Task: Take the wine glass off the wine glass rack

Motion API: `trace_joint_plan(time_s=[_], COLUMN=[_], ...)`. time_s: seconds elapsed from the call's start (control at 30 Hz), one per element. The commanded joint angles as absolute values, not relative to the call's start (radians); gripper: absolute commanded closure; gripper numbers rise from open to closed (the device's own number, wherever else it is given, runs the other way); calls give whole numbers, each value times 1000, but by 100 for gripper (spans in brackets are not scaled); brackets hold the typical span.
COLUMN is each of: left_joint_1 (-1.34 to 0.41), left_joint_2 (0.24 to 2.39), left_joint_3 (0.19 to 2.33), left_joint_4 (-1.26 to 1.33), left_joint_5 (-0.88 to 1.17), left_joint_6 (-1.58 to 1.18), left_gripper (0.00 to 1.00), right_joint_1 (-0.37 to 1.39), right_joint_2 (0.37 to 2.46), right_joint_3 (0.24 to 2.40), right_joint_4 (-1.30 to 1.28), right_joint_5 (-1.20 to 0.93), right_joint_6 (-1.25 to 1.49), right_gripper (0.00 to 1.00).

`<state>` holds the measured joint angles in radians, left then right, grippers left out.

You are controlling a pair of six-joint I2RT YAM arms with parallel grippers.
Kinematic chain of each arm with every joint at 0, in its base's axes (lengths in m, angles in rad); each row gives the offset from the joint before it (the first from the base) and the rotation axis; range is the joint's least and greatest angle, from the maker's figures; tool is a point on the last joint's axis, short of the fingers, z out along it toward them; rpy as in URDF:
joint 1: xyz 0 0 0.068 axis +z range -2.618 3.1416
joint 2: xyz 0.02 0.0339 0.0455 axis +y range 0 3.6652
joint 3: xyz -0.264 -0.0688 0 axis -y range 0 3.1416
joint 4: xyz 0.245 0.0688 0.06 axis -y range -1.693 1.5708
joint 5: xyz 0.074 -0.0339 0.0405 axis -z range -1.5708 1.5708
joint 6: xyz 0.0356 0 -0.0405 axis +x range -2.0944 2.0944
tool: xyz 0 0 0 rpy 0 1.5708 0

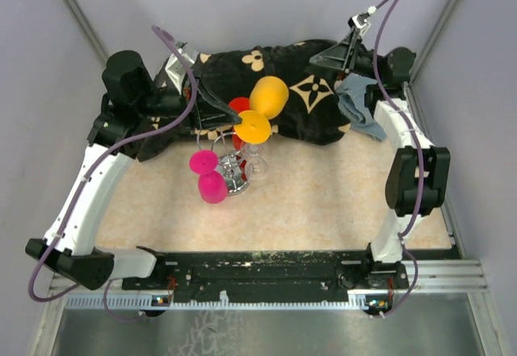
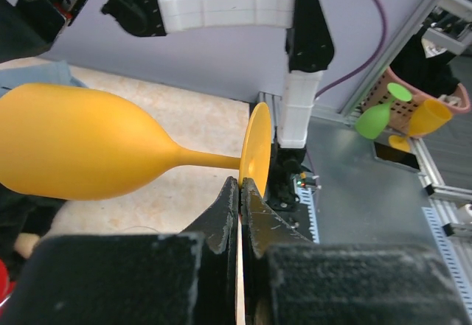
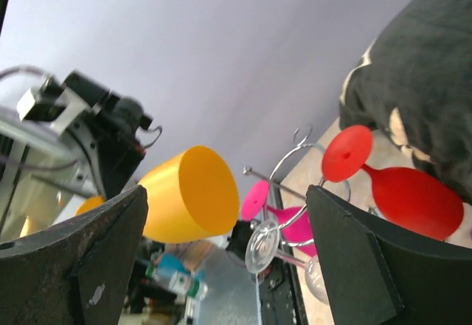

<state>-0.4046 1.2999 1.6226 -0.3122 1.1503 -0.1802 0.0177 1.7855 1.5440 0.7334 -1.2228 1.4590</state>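
left wrist view: left gripper (image 2: 240,189) jaws pinch the orange wine glass (image 2: 88,147) foot; bowl edge cropped. right gripper (image 3: 225,201) jaws spread.

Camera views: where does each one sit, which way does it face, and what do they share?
Top external: above and behind the bases, looking down on the table; left arm and right arm show, the left pincer holding the orange wine glass near the wine glass rack.
Left wrist: on the left arm, looking along its shut pincer past the glass's foot toward the right arm.
Right wrist: on the right arm, tilted, looking through the open right pincer at the rack.
Shared: all three show the orange wine glass.
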Motion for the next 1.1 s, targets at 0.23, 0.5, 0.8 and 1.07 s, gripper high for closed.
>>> trace_joint_plan(time_s=[0.23, 0.5, 0.8, 1.07], left_joint_1=[-411, -411, -411, -411], left_joint_2=[1312, 1346, 1369, 1392], left_joint_3=[1599, 1609, 1607, 1570], left_joint_4=[-192, -108, -48, -8], left_joint_5=[1222, 1221, 1219, 1218], left_joint_6=[-325, -359, -365, -351], left_gripper=[100, 100, 100, 100], right_joint_1=[98, 139, 176, 227], right_joint_2=[1832, 1862, 1884, 1910], right_joint_3=[1547, 1516, 1535, 1569], right_joint_4=[1555, 1633, 1673, 1724], right_joint_5=[-1350, -1350, -1354, -1356], right_joint_6=[1986, 2055, 2089, 2132], right_gripper=[16, 19, 21, 34])
